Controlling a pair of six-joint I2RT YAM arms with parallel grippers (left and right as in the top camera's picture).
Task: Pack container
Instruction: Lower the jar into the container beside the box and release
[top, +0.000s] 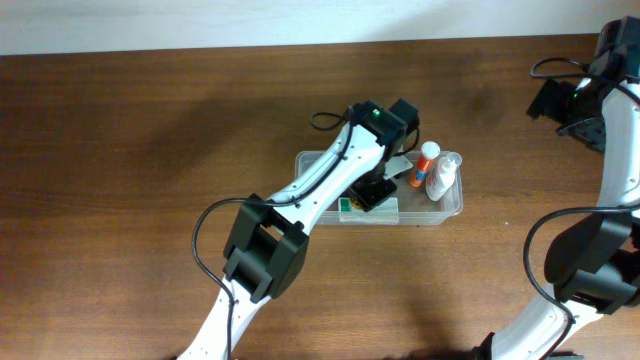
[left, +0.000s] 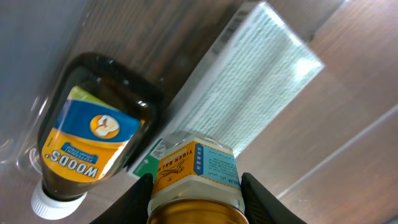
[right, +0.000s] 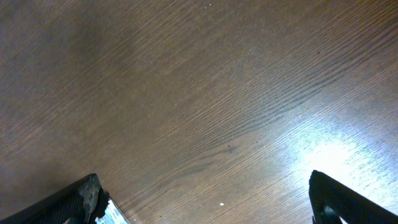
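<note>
My left gripper (left: 196, 194) is clenched on a Tiger Balm jar (left: 198, 167), its gold lid toward my wrist. It hangs inside the container (top: 452, 208), which sits mid-table with its long axis running from 9 to 3 o'clock in the overhead view. Looking down past the jar, a dark Woods' bottle (left: 87, 143) lies at my 10 o'clock and a printed box (left: 261, 81) at my 1 o'clock, both in the bin. A white-capped orange tube stands toward the 3 o'clock end. The landing spot is straight beneath my fingers, so I judge the release is my left arm's job. Whether the jar's base already touches the floor I cannot tell. My right gripper (right: 204, 186) is spread wide on nothing, over bare table (right: 186, 74), well apart at the container's 2 o'clock.
</note>
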